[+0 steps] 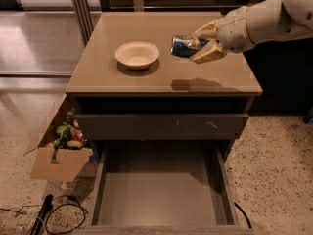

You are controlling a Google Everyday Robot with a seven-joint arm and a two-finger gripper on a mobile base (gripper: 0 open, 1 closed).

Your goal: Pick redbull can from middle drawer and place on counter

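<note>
As gripper (196,46) clasps redbull can (183,46), seemingly above counter (122,80)

- The white arm (276,14) comes in from the upper right and slopes down to the left.
- The end effector (199,46) hangs above the right part of the worktop (146,82), pointing left.
- Its tan fingers (208,54) are clamped on the redbull can (184,45), which lies sideways between them.

looks like an office or lab corner: speckled floor (279,170), drawer cabinet (161,126), cardboard box (54,163) of clutter; gripper (197,45) grips the redbull can (182,45) above the counter (122,82).
</note>
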